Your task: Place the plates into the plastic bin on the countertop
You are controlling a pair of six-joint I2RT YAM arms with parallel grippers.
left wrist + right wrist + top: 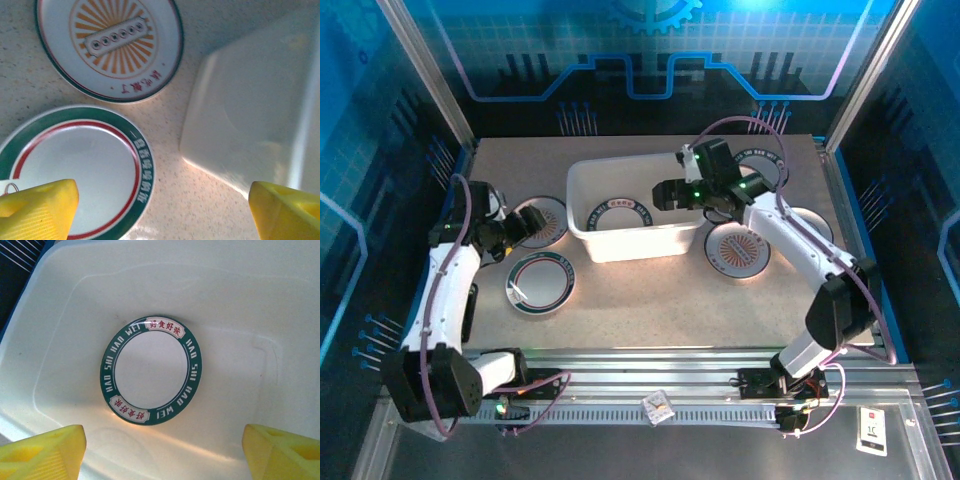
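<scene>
Plate [150, 370] lay flat in plastic bin [250, 300] under right gripper [160, 450], fingers apart, empty. Left gripper [162, 202], also apart, hung over green-rimmed plate [75, 170] toward worktop [20, 90] left edge, nearer than right.

This looks like a robot test cell in a laboratory or a demonstration booth, not a real kitchen. The beige speckled countertop [650, 305] is closed in by blue wall panels [520, 50] printed with a gear [655, 12] and circuit lines, and bare metal posts [420, 65] stand at the corners. The left arm [445, 290] and the right arm [800, 250] are bolted to a metal rail [650, 372] at the near edge, with purple cables [740, 122] along them.
</scene>
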